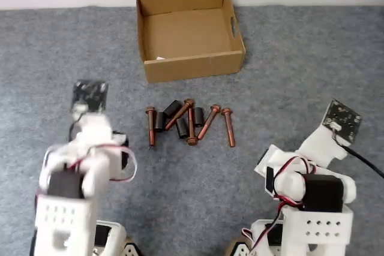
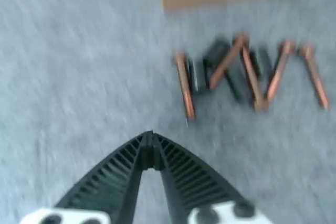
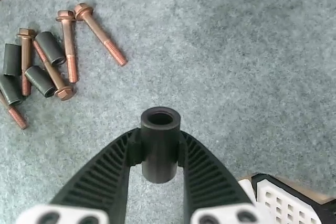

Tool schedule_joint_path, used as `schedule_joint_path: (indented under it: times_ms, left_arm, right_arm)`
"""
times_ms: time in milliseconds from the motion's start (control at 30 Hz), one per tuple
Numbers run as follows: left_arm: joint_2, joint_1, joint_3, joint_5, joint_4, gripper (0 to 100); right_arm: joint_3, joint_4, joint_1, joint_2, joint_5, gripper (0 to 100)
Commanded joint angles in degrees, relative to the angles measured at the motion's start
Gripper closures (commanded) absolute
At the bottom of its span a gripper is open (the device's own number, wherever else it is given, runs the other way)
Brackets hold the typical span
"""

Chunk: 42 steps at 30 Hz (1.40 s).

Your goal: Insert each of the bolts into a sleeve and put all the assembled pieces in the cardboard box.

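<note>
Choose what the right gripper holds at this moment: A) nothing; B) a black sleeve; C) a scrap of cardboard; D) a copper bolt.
B: in the right wrist view the right gripper is shut on a black sleeve, whose open bore faces the camera.

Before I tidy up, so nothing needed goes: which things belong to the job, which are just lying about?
Job: five bolts, four loose sleeves, the sleeve in the right hand, cardboard box.
Lying about: grey carpet, pale scrap in box.
</note>
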Motion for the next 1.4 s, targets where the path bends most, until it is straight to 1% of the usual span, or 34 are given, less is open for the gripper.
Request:
schedule_joint_path:
  times_ms: [0,100,333,533,600,667,767,833,1067,1367]
  left_arm:
    - [15.8,0.7,-10.6,0.9,4.7,99]
    - [25.8,0.8,-16.6,-1.0,4.8,99]
    - [45.3,0.7,-29.7,-1.2,5.5,99]
    - [60.9,1.0,-44.5,-0.9,7.4,99]
    - [65.1,1.0,-48.7,-0.8,7.4,98]
    - [68.7,1.1,-51.9,-0.3,7.4,93]
    - [72.3,1.0,-55.3,3.2,7.4,87]
    - [74.1,1.1,-57.4,3.5,7.4,85]
    - [82.7,1.0,-61.4,3.6,6.0,85]
    - [92.7,1.0,-70.4,3.6,6.1,85]
  right_arm:
    - [-0.2,0.7,1.5,-0.7,0.5,99.1]
    - [-0.2,0.7,2.0,-0.7,0.4,99.1]
    - [-0.2,0.9,2.5,-0.7,0.4,99.1]
    - [-0.2,1.2,3.6,-0.7,0.4,99.1]
    - [-0.2,1.2,3.7,-0.7,0.4,99.1]
    - [-0.2,1.2,3.7,-0.7,0.4,99.1]
    - [-0.2,1.2,3.7,-0.7,0.4,99.1]
    - [-0.2,1.3,3.7,-0.7,0.4,99.1]
    - [-0.2,1.3,3.7,-0.7,0.5,99.1]
    - [-0.2,1.3,3.7,-0.7,0.7,99.1]
